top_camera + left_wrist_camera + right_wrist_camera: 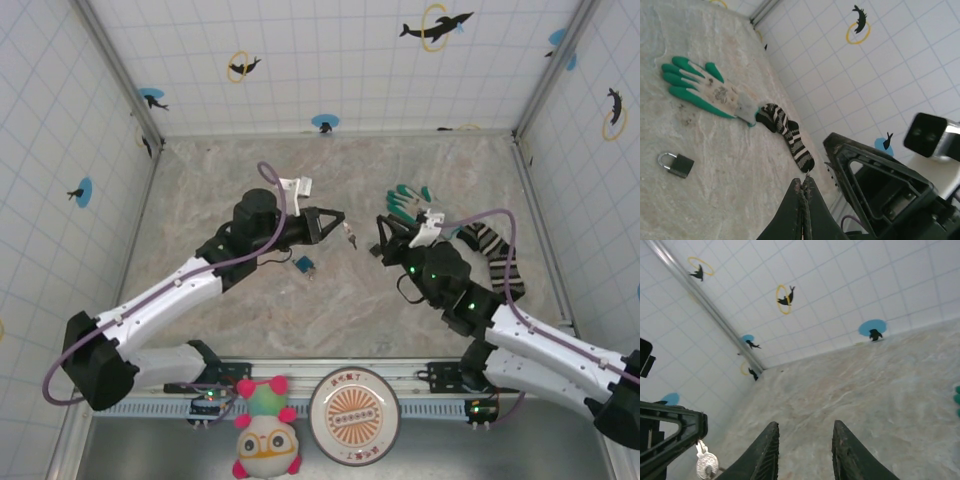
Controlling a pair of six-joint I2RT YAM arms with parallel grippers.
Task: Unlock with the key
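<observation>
My left gripper point(340, 222) hovers over the middle of the table, shut on the key point(350, 238). A small silver piece of it dangles below the tips. In the left wrist view the jaws point(807, 181) are pressed together with a sliver of metal point(809, 174) at their tip. The right wrist view shows the key point(706, 464) as a round silver piece hanging from the left gripper at the lower left. My right gripper point(378, 248) faces it a little to the right, open point(802, 432) with nothing between its fingers. The small blue padlock point(303, 265) lies on the table below the left gripper point(677, 164).
A green-and-white glove point(410, 205) and a striped sock point(485, 245) lie at the right, behind my right arm. They also appear in the left wrist view as the glove point(700, 90) and the sock point(787, 132). Tiled walls enclose the table. A plush toy point(265, 440) and a round tin point(353, 415) sit at the near edge.
</observation>
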